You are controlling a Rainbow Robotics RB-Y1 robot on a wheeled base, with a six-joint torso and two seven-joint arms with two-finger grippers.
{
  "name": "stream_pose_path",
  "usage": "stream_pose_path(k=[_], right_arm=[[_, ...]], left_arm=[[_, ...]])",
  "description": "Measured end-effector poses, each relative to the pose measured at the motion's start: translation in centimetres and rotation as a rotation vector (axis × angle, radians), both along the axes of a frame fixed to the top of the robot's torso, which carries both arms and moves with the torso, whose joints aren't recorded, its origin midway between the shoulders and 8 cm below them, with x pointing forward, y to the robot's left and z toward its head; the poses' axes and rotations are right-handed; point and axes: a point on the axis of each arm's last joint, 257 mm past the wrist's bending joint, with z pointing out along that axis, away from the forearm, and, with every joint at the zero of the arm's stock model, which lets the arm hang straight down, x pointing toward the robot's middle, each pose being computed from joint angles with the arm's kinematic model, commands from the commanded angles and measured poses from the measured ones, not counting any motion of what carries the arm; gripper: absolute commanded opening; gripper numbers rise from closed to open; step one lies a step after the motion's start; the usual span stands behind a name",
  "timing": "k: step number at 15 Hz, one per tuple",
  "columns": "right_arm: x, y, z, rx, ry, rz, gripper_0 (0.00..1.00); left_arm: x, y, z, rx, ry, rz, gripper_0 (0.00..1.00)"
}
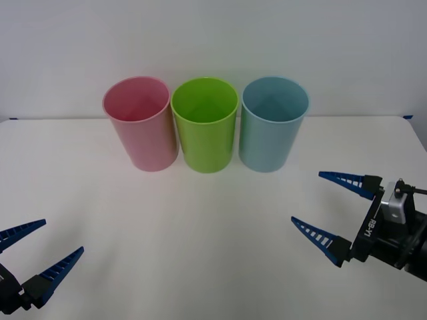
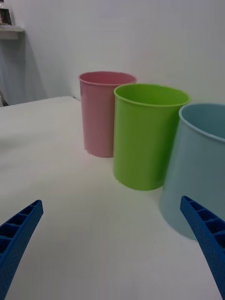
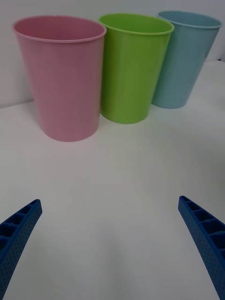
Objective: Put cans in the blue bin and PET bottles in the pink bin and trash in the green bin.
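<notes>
Three tall round bins stand in a row at the back of the white table: the pink bin on the left, the green bin in the middle, the blue bin on the right. Their insides look empty from the front. My left gripper hovers open at the near left, facing the pink bin and green bin. At the near right my right gripper is open, close to the blue bin. Nothing is between either pair of fingers. The cans, PET bottles and trash are out of view.
The white table stretches bare between the grippers and the bins. A plain white wall rises right behind the bins. The bins stand almost touching one another.
</notes>
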Motion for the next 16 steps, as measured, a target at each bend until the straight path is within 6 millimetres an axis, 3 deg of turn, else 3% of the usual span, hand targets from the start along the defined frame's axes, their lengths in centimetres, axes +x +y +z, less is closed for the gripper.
stream_pose_path(k=[3,9,16], right_arm=[[-1.2,-2.1,-1.6,-0.093,0.030,0.013,1.00],[-3.7,-5.1,-1.9,-0.190,0.067,0.069,1.00],[-3.8,-5.7,-2.3,-0.224,0.074,0.070,1.00]], left_arm=[[0.0,0.0,0.0,0.000,0.000,0.000,1.00],[0.0,0.0,0.0,0.000,0.000,0.000,1.00],[0.0,0.0,0.0,0.000,0.000,0.000,1.00]])
